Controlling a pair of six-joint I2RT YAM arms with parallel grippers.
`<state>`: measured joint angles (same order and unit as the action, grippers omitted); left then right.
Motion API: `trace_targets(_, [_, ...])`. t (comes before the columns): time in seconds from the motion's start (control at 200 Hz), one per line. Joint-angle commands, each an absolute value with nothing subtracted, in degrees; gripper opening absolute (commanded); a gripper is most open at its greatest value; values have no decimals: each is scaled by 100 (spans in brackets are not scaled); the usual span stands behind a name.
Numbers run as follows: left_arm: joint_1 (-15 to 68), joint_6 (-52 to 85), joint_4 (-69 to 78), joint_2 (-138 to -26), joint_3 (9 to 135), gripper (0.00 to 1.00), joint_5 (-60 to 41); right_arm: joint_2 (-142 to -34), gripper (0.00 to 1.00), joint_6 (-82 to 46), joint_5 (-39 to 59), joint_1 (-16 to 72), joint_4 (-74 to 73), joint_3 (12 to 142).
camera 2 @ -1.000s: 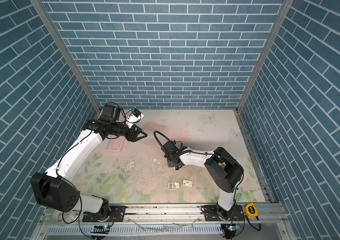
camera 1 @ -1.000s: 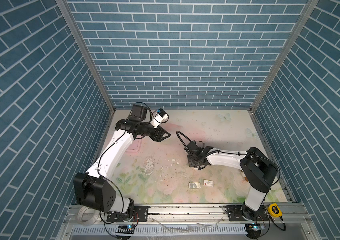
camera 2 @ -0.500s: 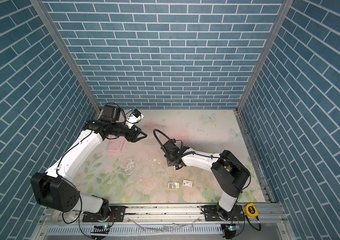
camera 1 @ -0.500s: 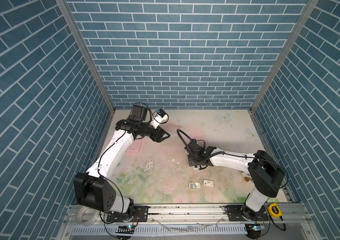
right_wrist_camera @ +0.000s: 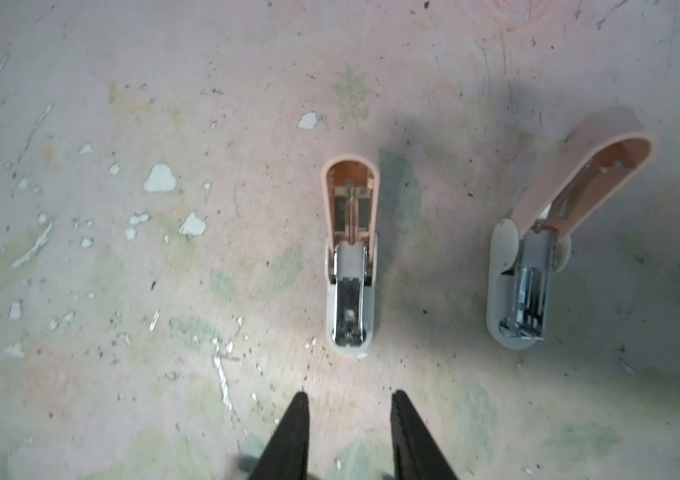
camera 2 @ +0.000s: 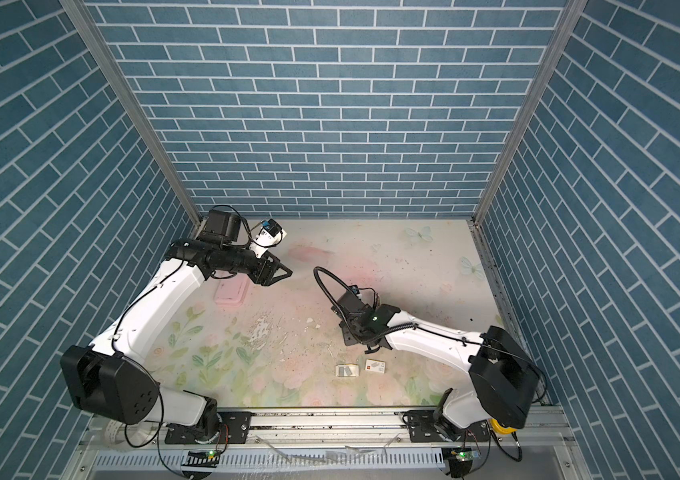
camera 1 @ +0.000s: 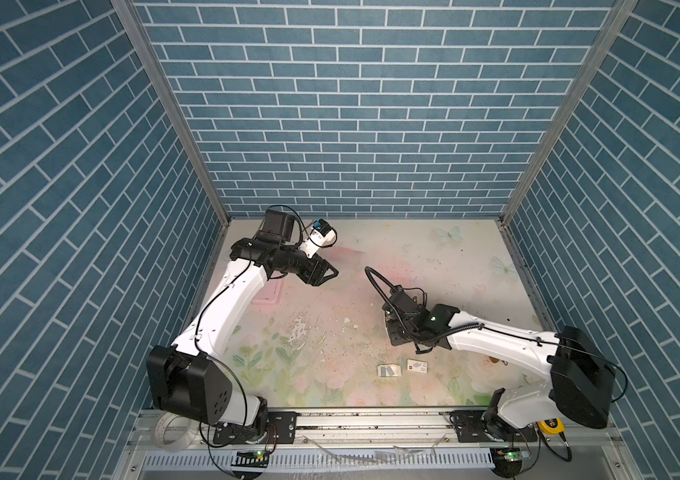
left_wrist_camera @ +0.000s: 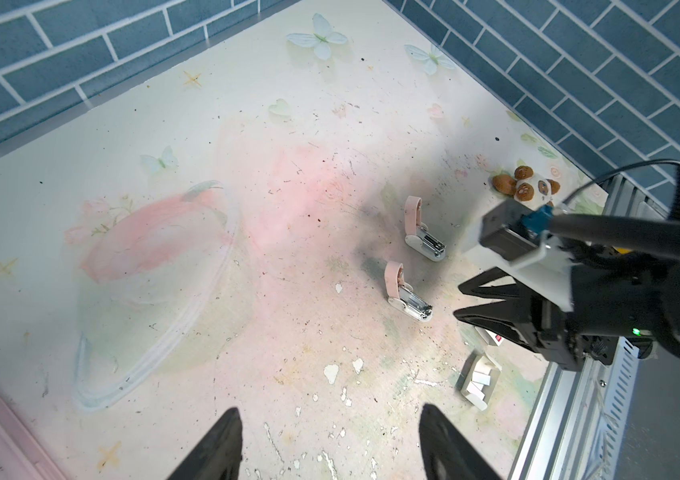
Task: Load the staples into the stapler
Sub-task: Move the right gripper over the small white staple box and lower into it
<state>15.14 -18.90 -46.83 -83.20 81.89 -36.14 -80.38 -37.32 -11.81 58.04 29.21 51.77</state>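
The staples [camera 1: 388,370] [camera 2: 347,370] are lying in one cream tray [left_wrist_camera: 465,376] near the front edge of the counter [camera 1: 433,257]. At least two grey strips are showing in both top views, but an exact count is not possible.

Just behind the tray, toward the back wall, the right tool [right_wrist_camera: 349,395] [left_wrist_camera: 456,301] is hovering low. Its fingers are standing partly apart with only bare counter between them, gripping nothing. The tray is sitting near it without touching.

Two staplers are standing farther back from the tray. The nearer stapler [right_wrist_camera: 350,266] [left_wrist_camera: 406,291] is lying straight ahead of the right tool's fingertips, apart from them. The second stapler [right_wrist_camera: 537,270] [left_wrist_camera: 423,232] is standing just beside it. Both are showing pink lids hinged up and metal channels exposed.

One white card sleeve [camera 1: 418,366] with a red mark is lying just beside the tray. The left tool [left_wrist_camera: 330,409] [camera 1: 327,277] is hanging well apart from the tray, toward the back-left corner, spread wide and empty. One pink box [camera 2: 230,297] is resting well apart from the tray, under the left arm. One panda toy [left_wrist_camera: 523,189] is sitting apart from the tray, on the sleeve's far side.
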Motion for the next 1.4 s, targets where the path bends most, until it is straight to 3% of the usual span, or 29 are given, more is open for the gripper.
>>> trace_targets(0.0, [1494,-1938,-4849,-8305,8390,69,-3648,-7574,28,-3778,-1010,6065,3488,5033])
trace_targets(0.17, [1494,-1967,-4834,-8400,8396,69,-3680,-7362,24,-3917,-587,6459,3684,4912])
trace_targets(0.465, [1494,-1956,-4860,-8517,8395,69,-3717,-8096,25,-4155,-422,6843,3322,4903])
trace_targets(1.395, [1494,-1970,-4763,-8439,8216,69,-3771,-9215,22,-4478,-982,7253,3763,5352])
